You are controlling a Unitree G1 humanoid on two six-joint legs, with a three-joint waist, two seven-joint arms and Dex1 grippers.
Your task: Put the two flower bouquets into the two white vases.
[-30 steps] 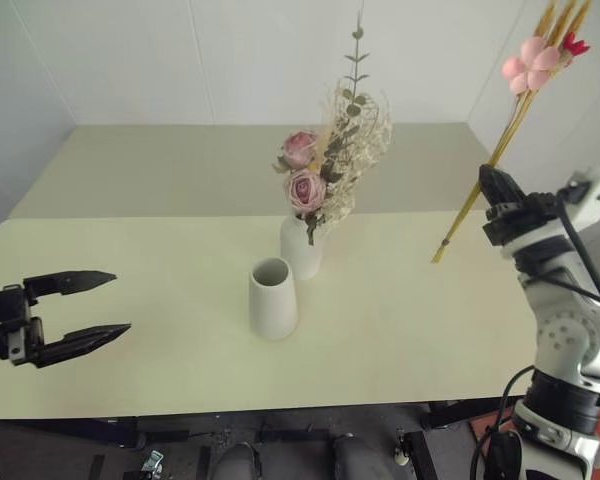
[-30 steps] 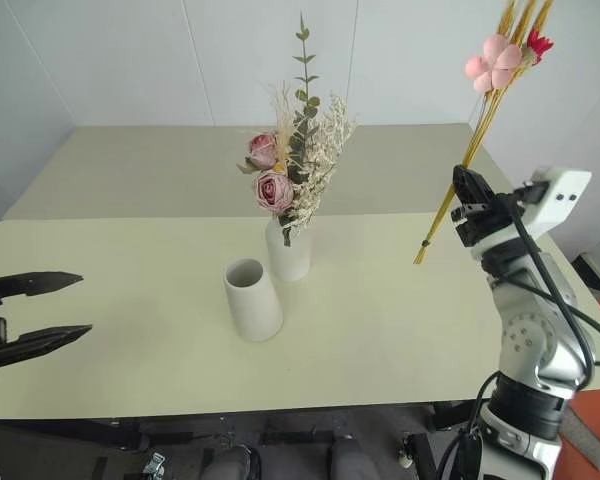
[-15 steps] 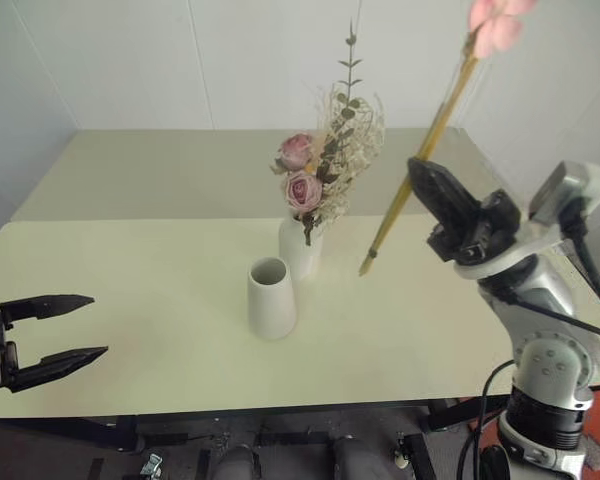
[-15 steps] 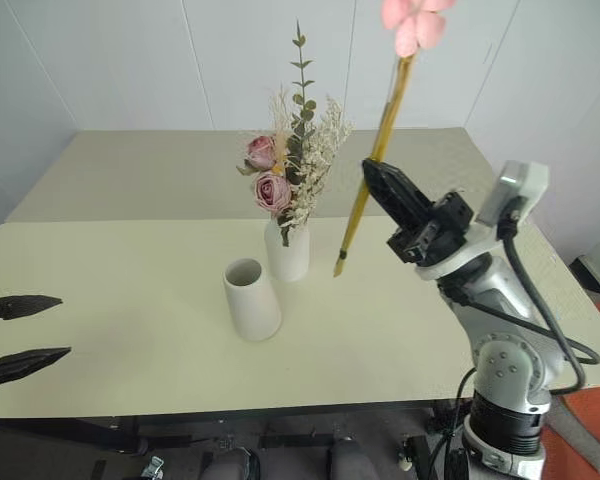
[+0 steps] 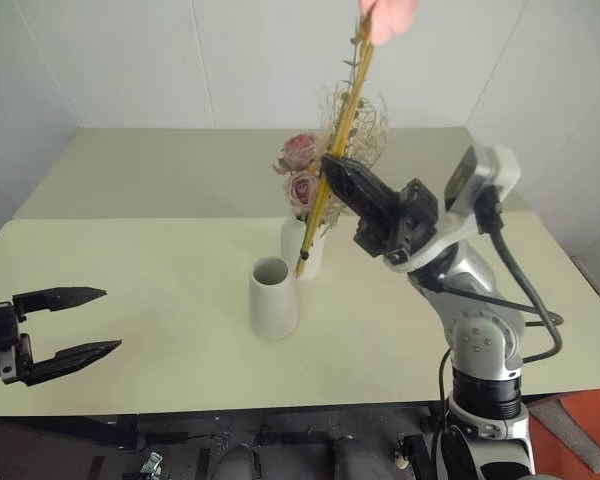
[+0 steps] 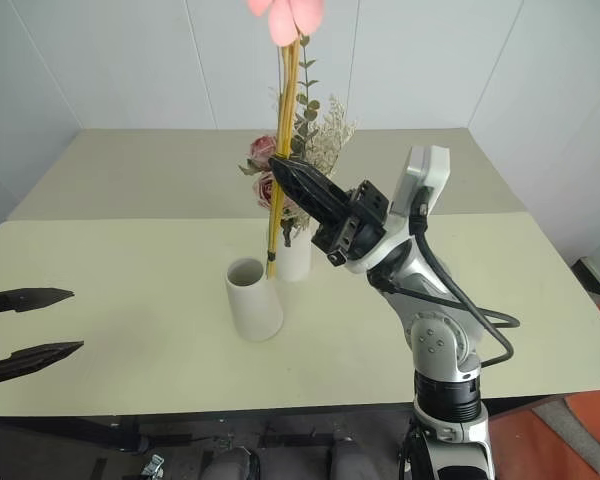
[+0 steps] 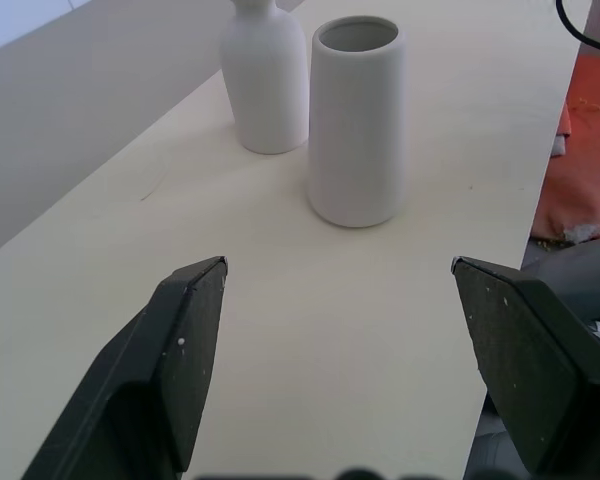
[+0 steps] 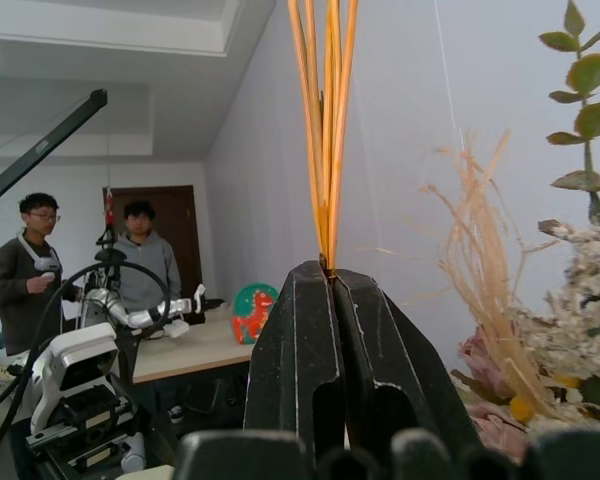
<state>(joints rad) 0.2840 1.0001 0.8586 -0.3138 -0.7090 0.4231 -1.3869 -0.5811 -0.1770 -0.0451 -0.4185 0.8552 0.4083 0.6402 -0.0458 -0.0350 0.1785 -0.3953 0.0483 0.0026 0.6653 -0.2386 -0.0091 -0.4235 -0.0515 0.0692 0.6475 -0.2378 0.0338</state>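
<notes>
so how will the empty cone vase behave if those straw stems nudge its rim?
The cone vase is tall on a small footprint and holds nothing, so it probably tips or slides easily. The slim bouquet looks thin-stemmed and would likely flex first.

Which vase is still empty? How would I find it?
Look at the middle of the pale table, where two white vases stand together. The empty vase is the nearer one, a wide-mouthed cone; the bottle vase behind it has pink roses in it.
</notes>
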